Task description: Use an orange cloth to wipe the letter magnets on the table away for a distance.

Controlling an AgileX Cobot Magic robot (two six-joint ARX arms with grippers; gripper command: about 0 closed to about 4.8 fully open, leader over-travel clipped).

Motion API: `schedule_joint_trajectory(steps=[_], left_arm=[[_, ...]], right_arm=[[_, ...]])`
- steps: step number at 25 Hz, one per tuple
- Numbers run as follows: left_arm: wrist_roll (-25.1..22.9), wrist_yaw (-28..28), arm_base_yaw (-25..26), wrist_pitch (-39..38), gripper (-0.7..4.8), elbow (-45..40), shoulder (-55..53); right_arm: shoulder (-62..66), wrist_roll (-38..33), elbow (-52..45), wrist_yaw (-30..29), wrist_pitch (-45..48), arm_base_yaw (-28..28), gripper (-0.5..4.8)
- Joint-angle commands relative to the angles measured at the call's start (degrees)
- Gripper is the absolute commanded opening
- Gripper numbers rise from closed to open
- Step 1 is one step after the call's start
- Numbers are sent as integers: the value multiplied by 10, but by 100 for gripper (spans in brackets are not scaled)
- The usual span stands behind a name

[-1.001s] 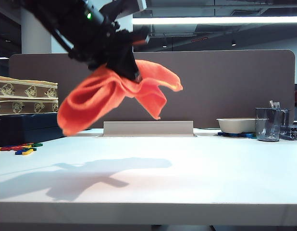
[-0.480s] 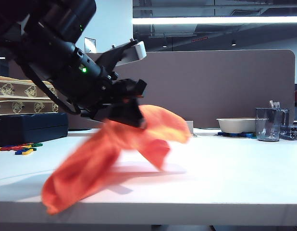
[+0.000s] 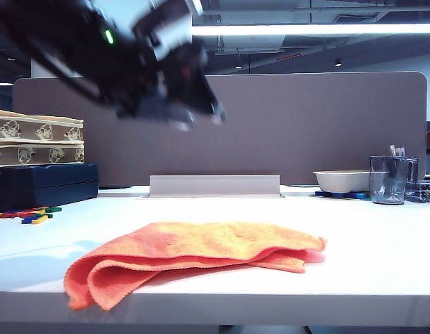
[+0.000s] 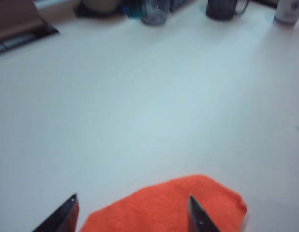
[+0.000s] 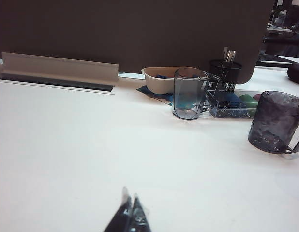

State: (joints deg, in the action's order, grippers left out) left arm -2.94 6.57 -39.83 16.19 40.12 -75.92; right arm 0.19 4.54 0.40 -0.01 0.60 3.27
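The orange cloth [image 3: 194, 254] lies crumpled and folded on the white table [image 3: 368, 236], near its front edge and left of the middle. High above it hangs my left gripper [image 3: 190, 115], blurred, its jaws apart and empty. In the left wrist view the two dark fingertips [image 4: 67, 212] stand wide apart over one end of the orange cloth [image 4: 178, 208], clear of it; the left gripper [image 4: 132, 198] holds nothing. The letter magnets [image 3: 30, 214] lie in a small coloured cluster at the table's far left. My right gripper [image 5: 130, 198] is shut, empty, over bare table.
Stacked boxes [image 3: 37, 163] stand at the left behind the magnets. A white bowl [image 3: 342, 181] and a clear cup [image 3: 389, 179] sit at the back right, with a dark mug [image 5: 275, 123] and a pen holder [image 5: 224, 72]. The brown partition [image 3: 312, 125] closes the back.
My left gripper swung the cloth down, opened and let it go; the cloth now lies on the table. The gripper has risen away from it. The right arm has not moved.
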Motion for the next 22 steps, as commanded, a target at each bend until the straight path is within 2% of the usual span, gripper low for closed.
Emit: schedule_joint_trajectory(steps=[1,8,18,22], left_arm=[[0,-29,0,-64,279,2,111],[-2,-82,0,-166,279,2,295],[-16,-132,0,-452,279,1,477],[-16,-148,0,-512,279,1,523]], right_arm=[[-2,-1,-4,0,9,0,-5],[-2,-1,-4,0,9,0,-5],[-2,-1,-4,0,9,0,-5],[-2,-1,-4,0,9,0,-5]])
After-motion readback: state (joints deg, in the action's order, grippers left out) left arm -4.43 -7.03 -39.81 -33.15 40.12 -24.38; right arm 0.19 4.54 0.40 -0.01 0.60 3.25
